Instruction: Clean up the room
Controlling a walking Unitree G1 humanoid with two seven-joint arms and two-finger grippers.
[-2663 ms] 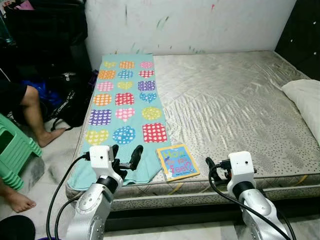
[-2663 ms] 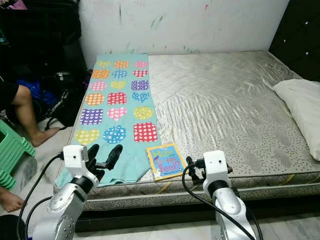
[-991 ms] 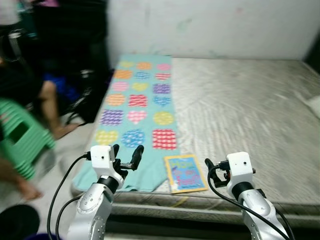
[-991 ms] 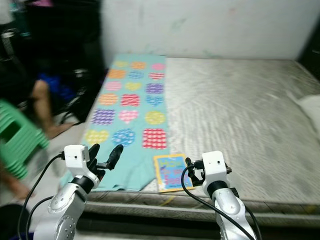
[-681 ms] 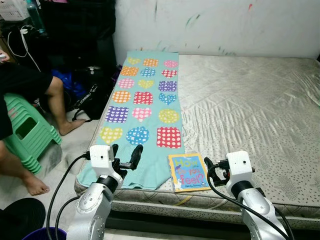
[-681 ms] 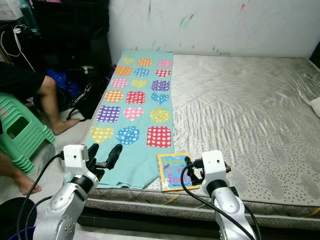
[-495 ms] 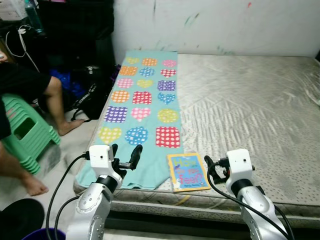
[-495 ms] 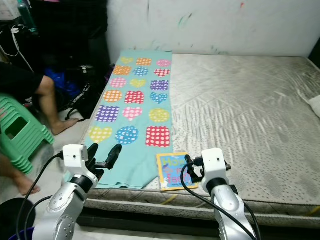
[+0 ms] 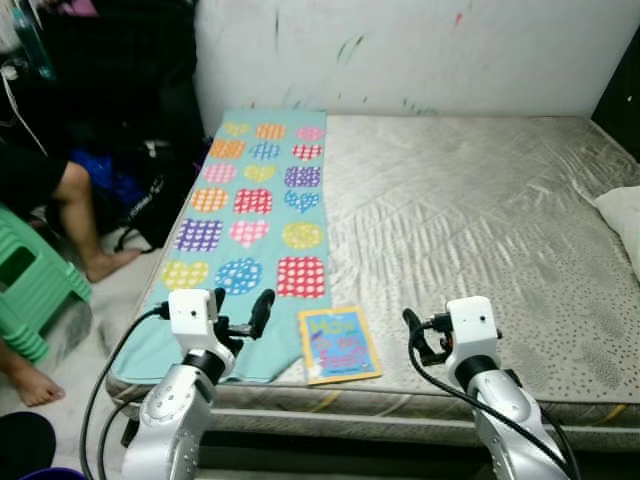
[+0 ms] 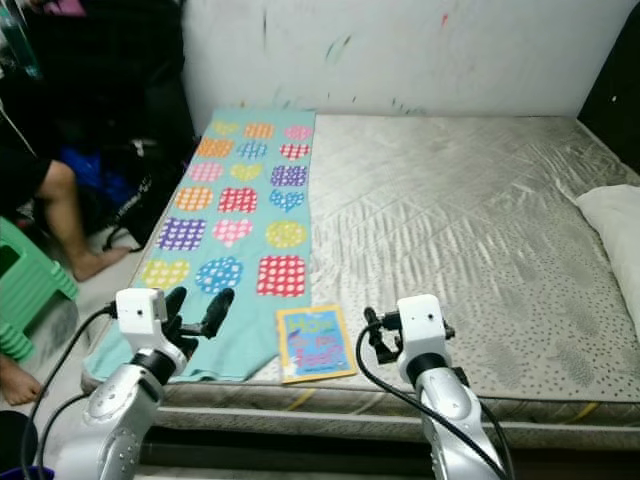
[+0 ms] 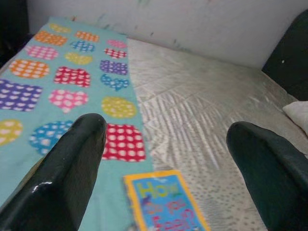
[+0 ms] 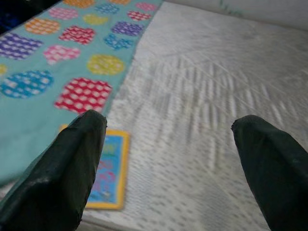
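A big bed (image 9: 480, 210) with a shiny grey cover sits against a white wall (image 9: 420, 50) marked with small paint smears. A dark cupboard (image 9: 620, 70) stands at the bed's far right corner. Left of the bed the floor (image 9: 105, 290) is pale, with a green stool (image 9: 30, 285) and dark bags (image 9: 140, 190).

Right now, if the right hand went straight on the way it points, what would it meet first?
Probably the bare mattress. The right hand is open, aimed forward and down over the bed's near edge. The book lies off toward one finger and the blanket beyond it, so it likely misses both; depth is unclear.
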